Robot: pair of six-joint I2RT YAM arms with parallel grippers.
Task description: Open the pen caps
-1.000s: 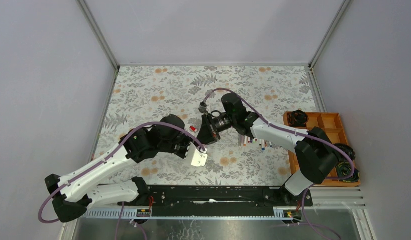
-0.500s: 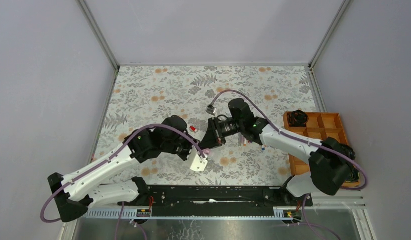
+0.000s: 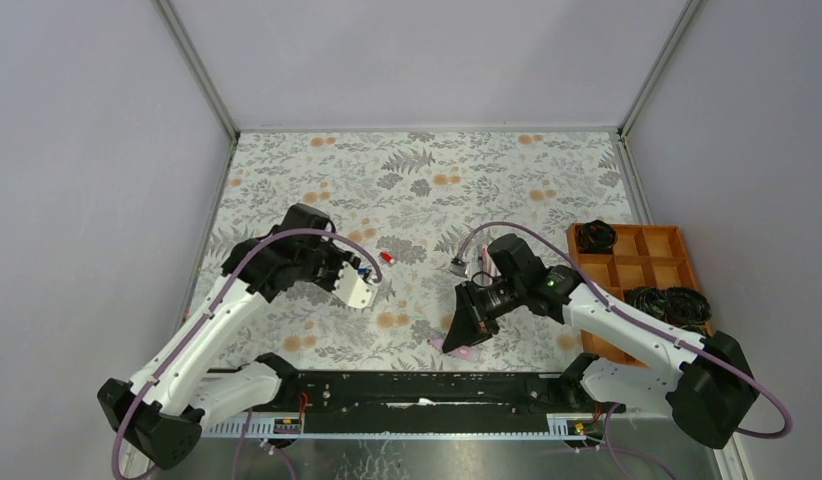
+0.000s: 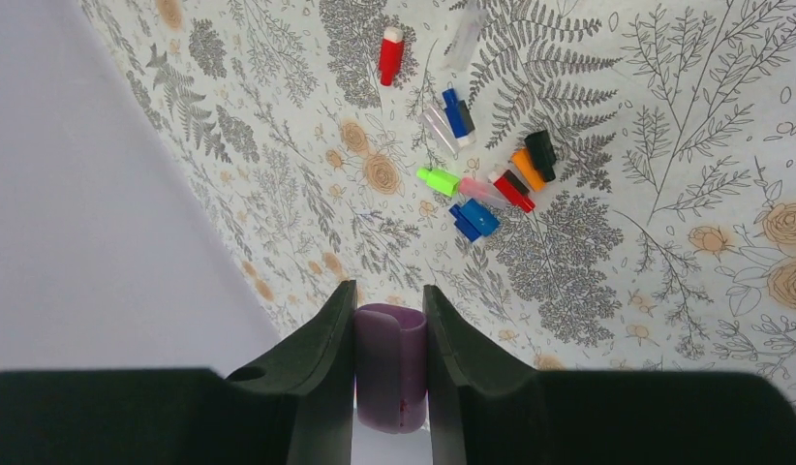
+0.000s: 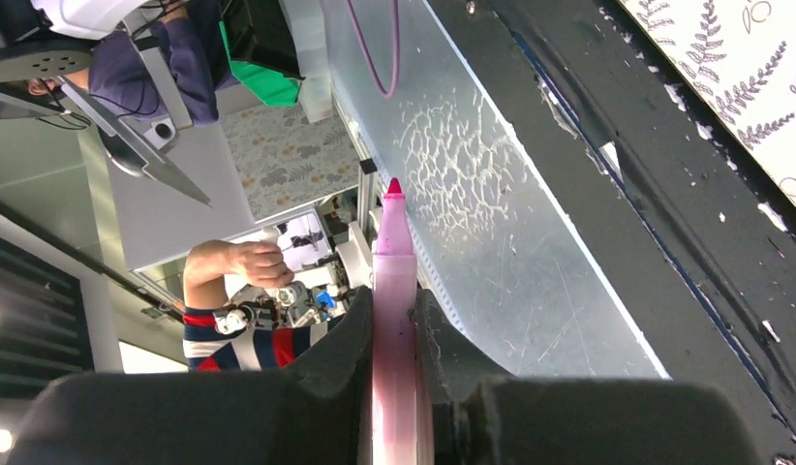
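Note:
In the left wrist view, my left gripper (image 4: 390,295) is shut on a stubby purple pen cap (image 4: 390,363), held upright between the jaws. Below it on the floral cloth lie several loose pen caps: a red one (image 4: 390,53), a blue one (image 4: 457,111), a green one (image 4: 438,180), a black one (image 4: 541,150) and an orange one (image 4: 528,170). My right gripper (image 5: 394,300) is shut on a pink pen (image 5: 393,281) whose bare tip (image 5: 394,186) points past the table's near edge. From above, the left gripper (image 3: 359,275) is left of centre. The right gripper (image 3: 465,335) is near the front rail.
A red cap (image 3: 386,257) lies just right of the left gripper. An orange wooden tray (image 3: 655,243) holding black cable coils stands at the right edge. The black front rail (image 3: 417,385) runs just below the right gripper. Grey walls enclose the table.
The two grippers were together at the table's centre and have pulled apart. The left drew back to the left with the cap. The right swung toward the near edge with the uncapped pen.

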